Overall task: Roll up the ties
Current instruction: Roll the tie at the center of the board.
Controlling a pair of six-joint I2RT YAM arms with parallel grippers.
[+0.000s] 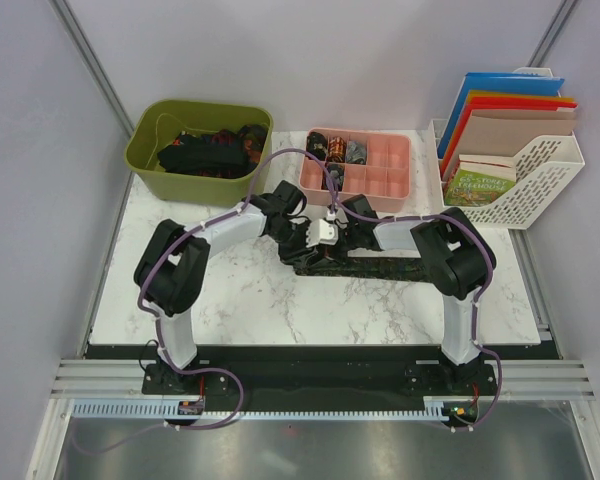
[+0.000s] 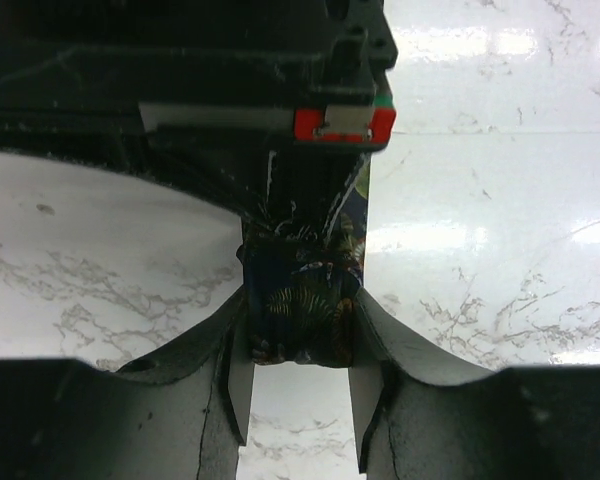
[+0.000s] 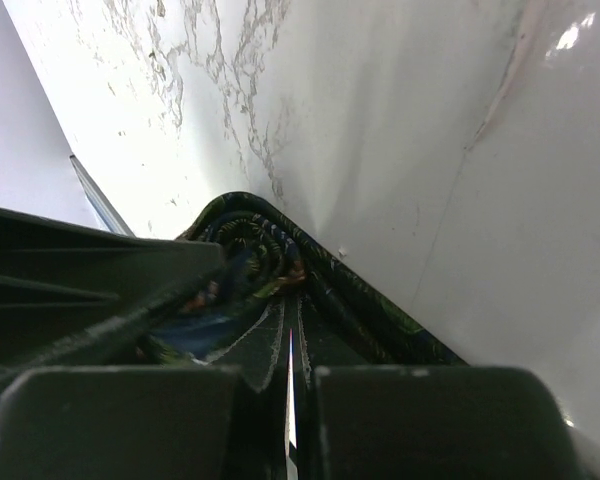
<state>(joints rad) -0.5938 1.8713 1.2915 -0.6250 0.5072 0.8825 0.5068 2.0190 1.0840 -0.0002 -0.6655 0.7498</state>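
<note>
A dark tie (image 1: 370, 268) with a green-brown pattern lies flat across the middle of the marble table (image 1: 240, 300), its left end wound into a small roll. My left gripper (image 1: 302, 236) is closed on that roll's sides; in the left wrist view the roll (image 2: 300, 310) sits squeezed between the two fingers (image 2: 230, 370). My right gripper (image 1: 346, 234) meets it from the right. In the right wrist view its jaws are pressed together on the spiral end of the roll (image 3: 252, 250), with the tie's flat length (image 3: 380, 320) trailing away.
A green bin (image 1: 150, 165) at the back left holds loose ties (image 1: 205, 150). A pink divided tray (image 1: 390, 180) behind the grippers holds rolled ties (image 1: 337, 150). A white file rack (image 1: 540, 185) with folders and books stands at the back right.
</note>
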